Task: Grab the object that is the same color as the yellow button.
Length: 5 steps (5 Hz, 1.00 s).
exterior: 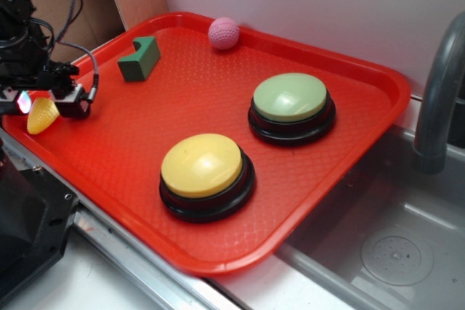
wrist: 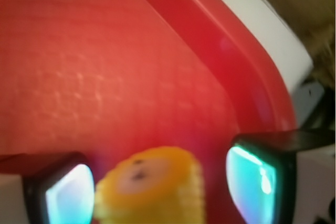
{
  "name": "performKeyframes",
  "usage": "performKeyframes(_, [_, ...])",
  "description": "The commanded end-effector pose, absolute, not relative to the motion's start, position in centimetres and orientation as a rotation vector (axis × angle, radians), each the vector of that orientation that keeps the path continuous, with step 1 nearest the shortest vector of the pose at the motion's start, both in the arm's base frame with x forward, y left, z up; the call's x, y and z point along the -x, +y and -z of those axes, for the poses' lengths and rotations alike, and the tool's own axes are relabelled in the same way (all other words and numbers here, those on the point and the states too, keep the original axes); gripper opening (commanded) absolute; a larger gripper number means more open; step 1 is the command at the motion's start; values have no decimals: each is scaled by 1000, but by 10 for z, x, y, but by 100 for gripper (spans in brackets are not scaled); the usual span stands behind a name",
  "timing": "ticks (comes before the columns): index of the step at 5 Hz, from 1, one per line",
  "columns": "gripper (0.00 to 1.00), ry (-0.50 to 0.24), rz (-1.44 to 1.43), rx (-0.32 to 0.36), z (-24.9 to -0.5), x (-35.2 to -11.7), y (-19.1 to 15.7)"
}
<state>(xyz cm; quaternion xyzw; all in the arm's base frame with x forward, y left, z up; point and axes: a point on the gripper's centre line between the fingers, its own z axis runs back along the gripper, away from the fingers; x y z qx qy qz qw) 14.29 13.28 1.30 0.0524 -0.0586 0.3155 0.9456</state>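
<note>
The gripper point(exterior: 45, 104) sits at the left edge of the red tray point(exterior: 218, 252), with the small yellow corn cob point(exterior: 42, 115) between its fingers. In the wrist view the two glowing finger pads point(wrist: 68, 195) stand on either side of the cob point(wrist: 149, 187), whose flat round end faces the camera. The left pad appears to touch the cob, while a narrow strip of red shows between the cob and the right pad; the picture is blurred, but the cob is not gripped. The jaws are almost fully open.

From the outside view the cob lies with its tapered tip pointing down and left, over the tray's rim, just below the fingers.

Further in on the tray, a green block point(exterior: 139, 59) lies near the back left, and a pink ball point(exterior: 224, 33) rests against the far rim. The yellow button point(exterior: 203, 168) stands near the front of the tray, well apart from the gripper, with the green button point(exterior: 290, 103) behind it to the right. A grey faucet point(exterior: 439, 92) rises beside the tray over a metal sink point(exterior: 392, 252).
</note>
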Motion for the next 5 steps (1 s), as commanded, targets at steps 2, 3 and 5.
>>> performKeyframes(2, [0,-167,-365,-108,-40,-142,111])
performKeyframes(3, [100,-269,-337,-81,-82,-132,118])
performKeyframes(5, [100,-75,-623,-75,-90,-98,135])
